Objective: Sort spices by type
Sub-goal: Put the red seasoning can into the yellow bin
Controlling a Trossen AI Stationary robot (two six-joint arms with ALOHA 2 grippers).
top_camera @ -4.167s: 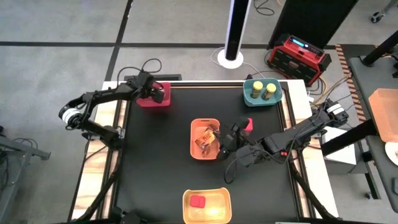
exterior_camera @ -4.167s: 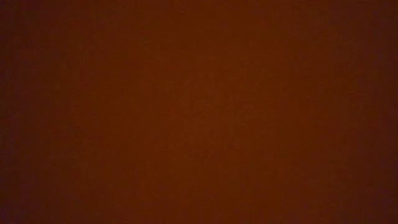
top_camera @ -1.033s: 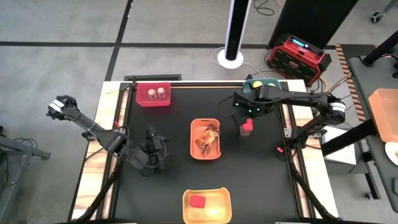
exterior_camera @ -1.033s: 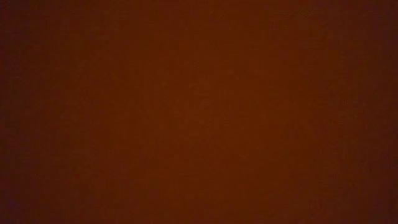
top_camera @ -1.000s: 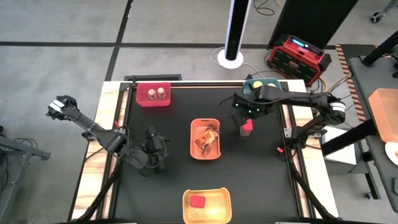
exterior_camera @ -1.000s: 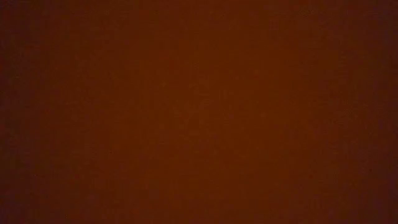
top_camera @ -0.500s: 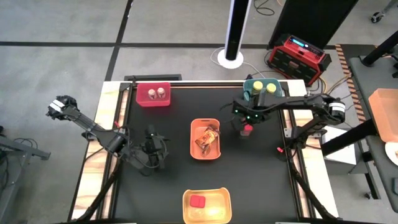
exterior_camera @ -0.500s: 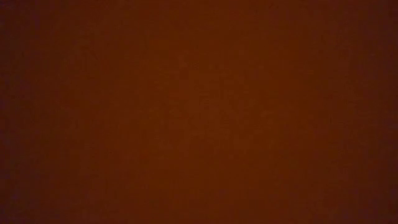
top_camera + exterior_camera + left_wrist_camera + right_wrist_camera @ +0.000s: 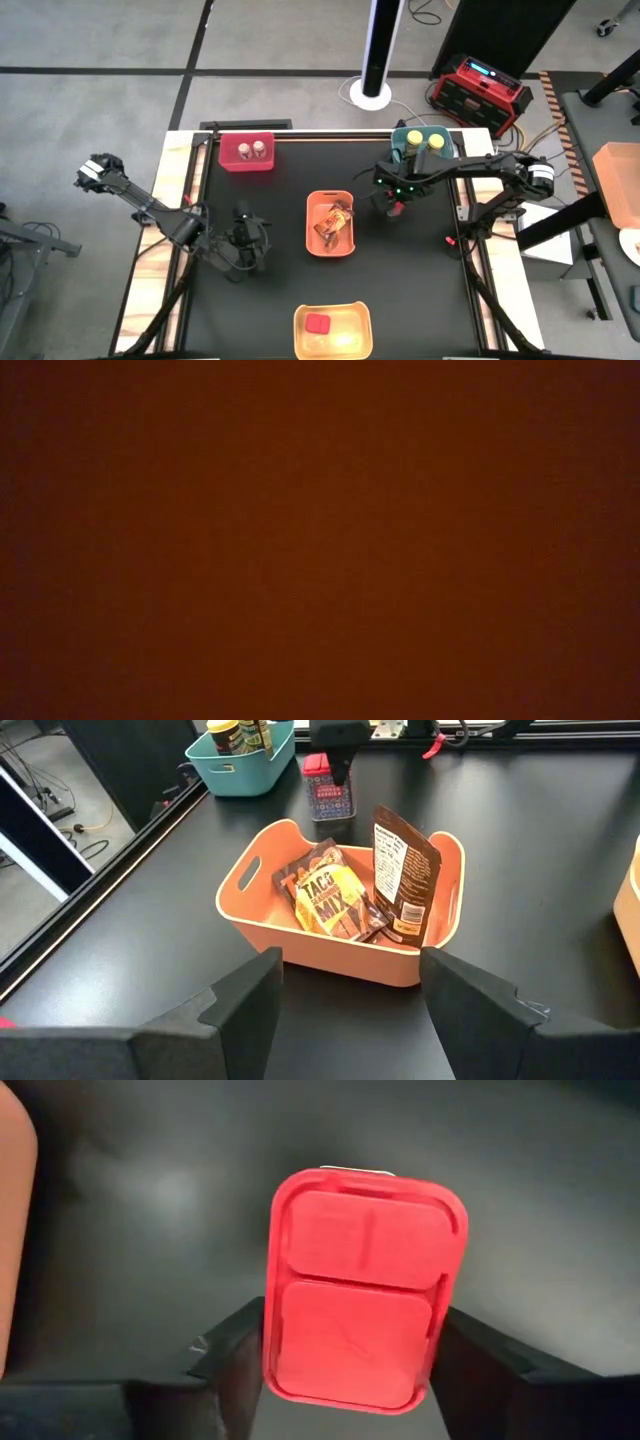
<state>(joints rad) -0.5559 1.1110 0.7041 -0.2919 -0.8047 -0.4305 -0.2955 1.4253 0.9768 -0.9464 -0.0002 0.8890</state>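
While the right gripper (image 9: 393,207) hangs straight over the red box (image 9: 360,1288), its dark fingers (image 9: 235,1355) stand spread on either side of the box's rounded, moulded plastic lid; whether they touch its sides I cannot tell. That box stands upright on the matte black table (image 9: 280,280), just beside the orange bin (image 9: 330,945) and between it and the teal bin (image 9: 421,148) beyond the gripper. Smooth and round-cornered with cut-out handles, the orange bin holds two glossy printed packets (image 9: 330,900) leaning against each other, one showing a dark label side. Two yellow-lidded jars (image 9: 425,142) stand in the teal bin.

Left gripper (image 9: 247,232) rests low over the table on the far side of the orange bin from the box, its flat dark fingers (image 9: 250,1000) open with nothing between them. Behind it, the red bin (image 9: 247,153) carries two tiny silver-lidded jars (image 9: 253,150). Nearer the table's front edge, a translucent yellow bin (image 9: 332,330) holds the second red box (image 9: 318,324). Low view shows only a dim reddish-brown blank.
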